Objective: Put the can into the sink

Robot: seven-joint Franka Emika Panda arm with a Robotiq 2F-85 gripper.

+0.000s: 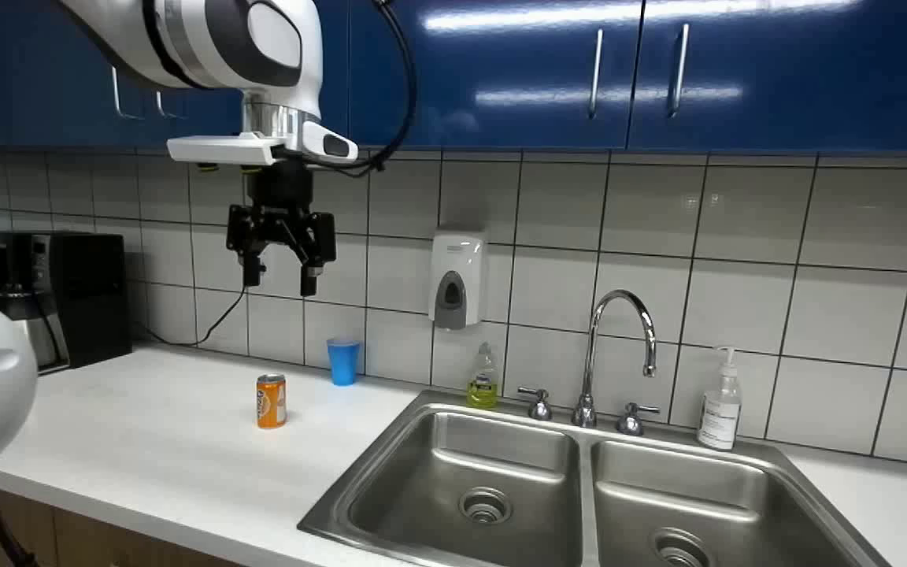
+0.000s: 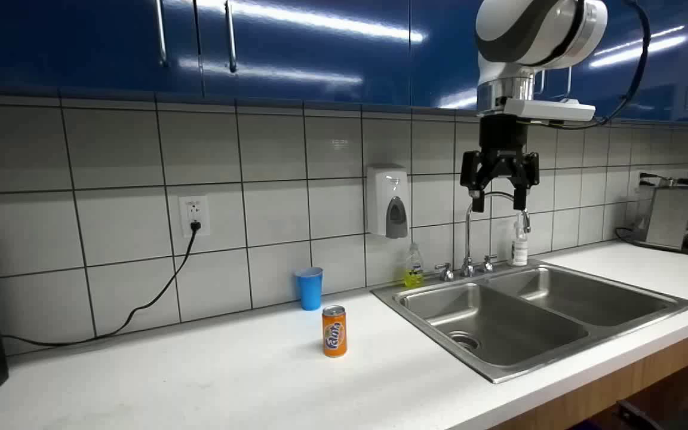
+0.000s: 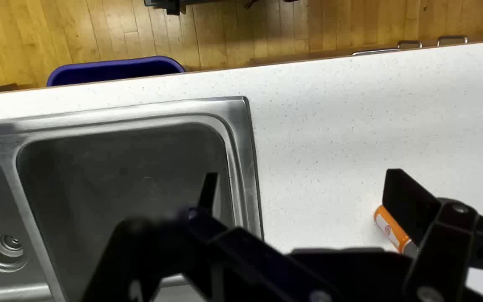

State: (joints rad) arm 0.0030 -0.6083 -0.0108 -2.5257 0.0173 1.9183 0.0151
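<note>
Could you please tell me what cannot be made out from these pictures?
The can: in the wrist view, the gripper covers part of it.
The sink: cut off by the bottom edge in an exterior view.
The pump bottle: its fine print is too small in both exterior views.
The dark purple thing: the counter hides part of it in the wrist view; I cannot tell what it is.

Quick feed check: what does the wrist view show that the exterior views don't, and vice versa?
Only the wrist view shows the wood-plank floor.
Only the exterior views show the chrome faucet, the blue cup, the wall-mounted soap dispenser, the dish-soap bottle and the blue cabinets.
Shared by all: the open gripper, the double-basin sink and, on the white counter, the orange Fanta can, which the gripper partly covers in the wrist view.
</note>
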